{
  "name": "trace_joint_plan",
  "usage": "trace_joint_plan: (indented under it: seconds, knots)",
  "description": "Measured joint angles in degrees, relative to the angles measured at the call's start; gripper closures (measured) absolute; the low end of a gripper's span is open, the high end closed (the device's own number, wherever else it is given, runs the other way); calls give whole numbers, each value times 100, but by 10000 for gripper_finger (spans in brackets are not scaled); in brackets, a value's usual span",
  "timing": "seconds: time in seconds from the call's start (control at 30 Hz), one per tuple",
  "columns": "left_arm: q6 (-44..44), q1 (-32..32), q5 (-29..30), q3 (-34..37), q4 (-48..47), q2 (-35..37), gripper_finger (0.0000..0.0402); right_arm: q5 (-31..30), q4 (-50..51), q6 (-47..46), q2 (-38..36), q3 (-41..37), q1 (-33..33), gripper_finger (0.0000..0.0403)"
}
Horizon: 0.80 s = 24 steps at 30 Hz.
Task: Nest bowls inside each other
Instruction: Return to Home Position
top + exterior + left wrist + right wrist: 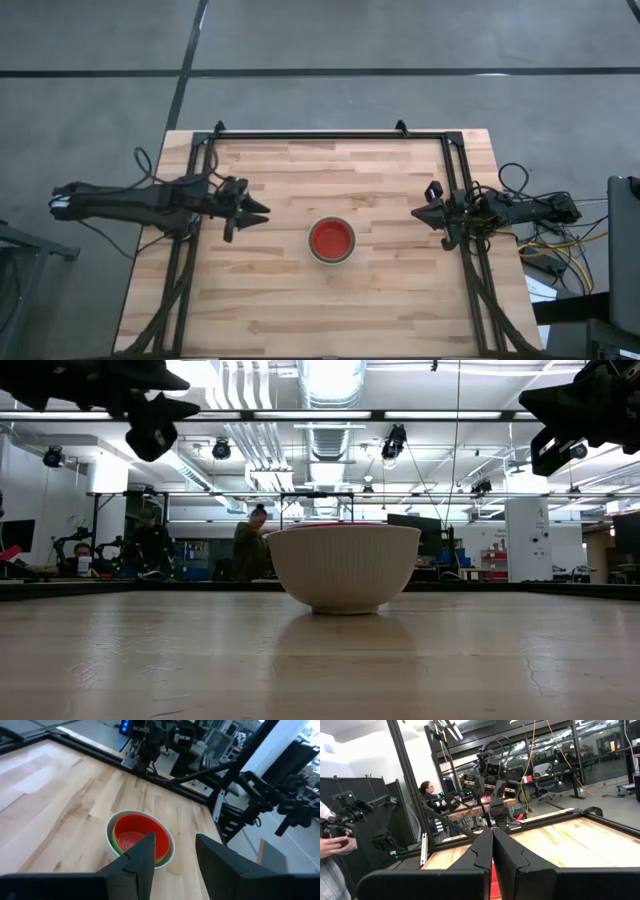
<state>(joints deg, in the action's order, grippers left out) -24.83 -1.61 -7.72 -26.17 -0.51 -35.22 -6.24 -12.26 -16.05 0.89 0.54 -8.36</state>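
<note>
A nested stack of bowls (pixel 331 240) stands on its base on the wooden table's middle: a pale grey-white bowl (pixel 343 567) outermost, a green one (pixel 117 845) inside it, a red one (pixel 135 831) innermost. My left gripper (pixel 258 212) hangs open above the table's left side, fingers pointing toward the stack and clear of it; the left wrist view shows nothing between the fingers of my left gripper (pixel 175 855). My right gripper (pixel 418 212) is shut and empty above the table's right edge. In its own view my right gripper (pixel 493 845) has its fingers pressed together.
A black frame (pixel 330 135) runs along the table's far, left and right edges. Bare wood lies all around the stack. People (pixel 248 540) and equipment stand in the room beyond the far edge; a person's hand (pixel 332 837) holding a controller shows in the right wrist view.
</note>
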Motion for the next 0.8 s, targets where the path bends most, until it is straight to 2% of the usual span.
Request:
trace_joint_plan:
  seconds: [0.8]
  knots:
    - [87,0,-186,1248,-57,2063,257,0,1,0,0,0,0,394]
